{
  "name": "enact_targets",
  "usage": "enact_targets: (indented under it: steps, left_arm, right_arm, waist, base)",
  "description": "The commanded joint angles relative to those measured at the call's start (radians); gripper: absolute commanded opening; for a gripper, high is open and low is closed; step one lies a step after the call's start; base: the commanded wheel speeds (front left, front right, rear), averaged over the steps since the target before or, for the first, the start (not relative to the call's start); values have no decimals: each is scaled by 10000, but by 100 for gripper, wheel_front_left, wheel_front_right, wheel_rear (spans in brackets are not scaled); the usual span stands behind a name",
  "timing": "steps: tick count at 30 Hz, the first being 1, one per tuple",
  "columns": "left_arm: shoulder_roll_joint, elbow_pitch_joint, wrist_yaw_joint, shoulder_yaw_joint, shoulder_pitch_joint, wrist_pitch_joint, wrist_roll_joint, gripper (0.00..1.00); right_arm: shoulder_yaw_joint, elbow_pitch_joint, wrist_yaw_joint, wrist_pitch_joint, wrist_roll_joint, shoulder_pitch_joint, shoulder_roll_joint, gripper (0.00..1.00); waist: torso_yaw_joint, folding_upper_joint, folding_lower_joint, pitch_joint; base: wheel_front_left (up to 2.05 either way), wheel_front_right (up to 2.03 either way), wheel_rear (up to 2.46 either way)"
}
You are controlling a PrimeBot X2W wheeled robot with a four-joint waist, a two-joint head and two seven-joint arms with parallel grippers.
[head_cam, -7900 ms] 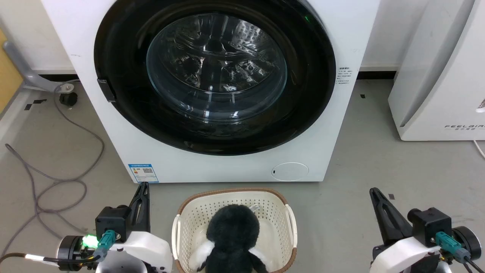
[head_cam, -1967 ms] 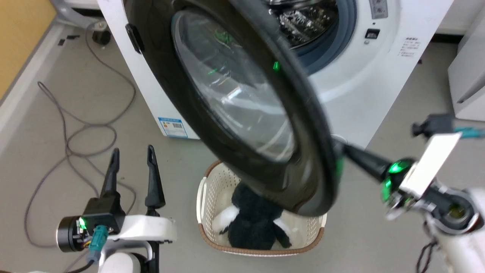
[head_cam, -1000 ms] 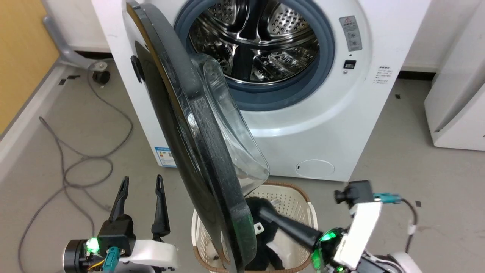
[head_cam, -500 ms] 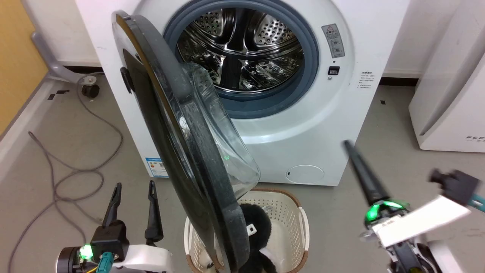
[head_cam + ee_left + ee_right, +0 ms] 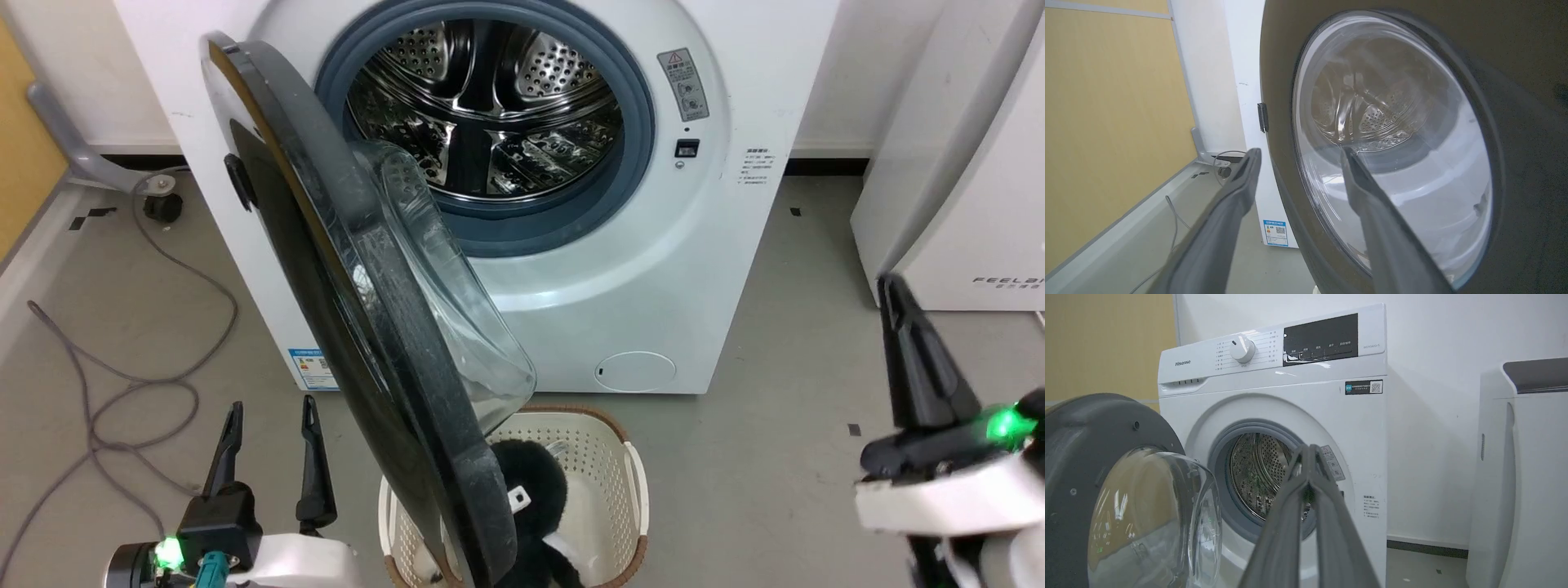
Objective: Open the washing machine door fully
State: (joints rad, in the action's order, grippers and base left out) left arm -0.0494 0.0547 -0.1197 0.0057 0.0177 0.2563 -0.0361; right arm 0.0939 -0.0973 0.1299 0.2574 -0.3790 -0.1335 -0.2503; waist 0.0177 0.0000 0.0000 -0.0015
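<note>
The washing machine door point(image 5: 326, 269) stood open on its left-side hinge, running edge-on from the upper left to the bottom centre of the head view. Its glass bowl faced the washing machine point(image 5: 571, 278), whose steel drum point(image 5: 482, 106) lay exposed at the top. Under the door's lower edge a white basket point(image 5: 608, 457) held a dark plush toy point(image 5: 535, 490). The left fingers point(image 5: 313, 465), lower left, were spread apart and empty. The right fingers point(image 5: 921, 367), at the right edge, were pressed together on nothing, well apart from the door.
</note>
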Motion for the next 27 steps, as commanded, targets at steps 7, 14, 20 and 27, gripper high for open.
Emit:
enact_targets:
  steps: [7, 14, 20, 27]
  left_arm:
    - [-10, -60, -16, -61, 61, 55, 78, 100]
    - [-10, -31, -1, -74, 75, 55, 77, 100]
    - [-9, -33, -18, -53, 58, 55, 80, 100]
    - [-15, -478, -83, 46, -59, 55, 145, 0]
  right_arm:
    - [-535, 76, 8, 42, 2306, 1401, 1022, 0]
    - [-771, 397, 8, 42, 2527, 2006, 1517, 0]
    - [-842, 670, 8, 43, 2510, 2195, 1701, 100]
    - [-875, 749, 8, 43, 2835, 2281, 1790, 100]
  waist:
    - [-21, 0, 0, 10]
    - [17, 0, 0, 5]
    - [69, 0, 0, -22]
    - [117, 0, 0, -73]
  base:
    - [0, 0, 0]
    - [0, 0, 0]
    - [0, 0, 0]
    - [0, 0, 0]
